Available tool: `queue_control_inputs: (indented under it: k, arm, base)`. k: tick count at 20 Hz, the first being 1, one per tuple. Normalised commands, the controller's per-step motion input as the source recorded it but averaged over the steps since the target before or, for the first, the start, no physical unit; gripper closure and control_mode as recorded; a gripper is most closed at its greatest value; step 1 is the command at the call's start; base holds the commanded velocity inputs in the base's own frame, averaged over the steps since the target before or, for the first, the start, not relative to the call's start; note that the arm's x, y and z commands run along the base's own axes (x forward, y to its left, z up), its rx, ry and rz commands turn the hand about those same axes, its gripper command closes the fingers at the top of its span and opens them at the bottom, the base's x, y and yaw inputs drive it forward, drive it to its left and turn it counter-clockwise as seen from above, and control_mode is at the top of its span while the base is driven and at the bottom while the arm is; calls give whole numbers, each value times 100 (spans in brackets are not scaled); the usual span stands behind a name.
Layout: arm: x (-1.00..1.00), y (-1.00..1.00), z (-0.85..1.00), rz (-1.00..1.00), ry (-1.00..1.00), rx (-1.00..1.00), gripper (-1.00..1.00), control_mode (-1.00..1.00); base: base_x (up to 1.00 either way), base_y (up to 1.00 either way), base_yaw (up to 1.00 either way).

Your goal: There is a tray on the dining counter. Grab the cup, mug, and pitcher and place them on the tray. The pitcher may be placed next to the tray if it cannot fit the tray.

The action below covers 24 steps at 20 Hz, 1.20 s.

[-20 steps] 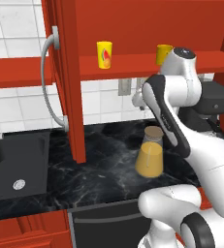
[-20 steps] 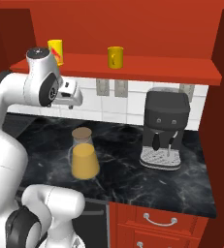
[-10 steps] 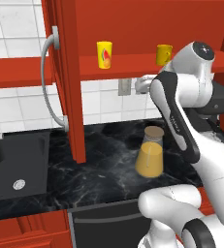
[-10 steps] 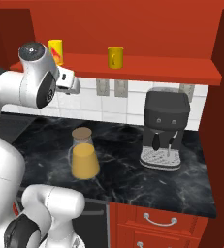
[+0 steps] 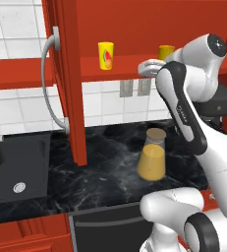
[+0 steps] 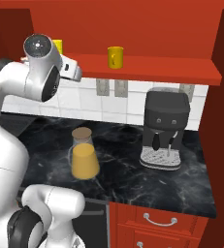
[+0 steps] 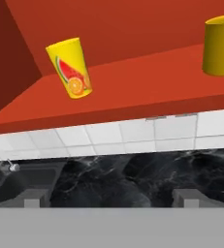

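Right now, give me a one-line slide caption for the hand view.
Hand view: the cup and the mug stand apart on the red shelf, above white tiles and black worktop.

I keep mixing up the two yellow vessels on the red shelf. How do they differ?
The cup bears a red-and-orange fruit print; the mug has a small dark emblem. The cup is slimmer with no handle; the mug is squatter with a side handle. Both are yellow and stand upright on the red shelf.
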Motion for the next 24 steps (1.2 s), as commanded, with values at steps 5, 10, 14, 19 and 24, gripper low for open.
queue_control_inputs:
  k: [5,10,14,19,24]
  arm:
    - [41,0,32,0,-2,11,-100,-100]
    - [38,0,26,0,0,12,-100,-100]
    - [30,10,16,0,0,10,-100,-100]
    - [24,21,10,0,0,9,-100,-100]
    - [18,21,8,0,0,9,-100,-100]
  base:
    - [0,0,0]
    - [0,0,0]
    - [0,0,0]
    - [0,0,0]
    - [0,0,0]
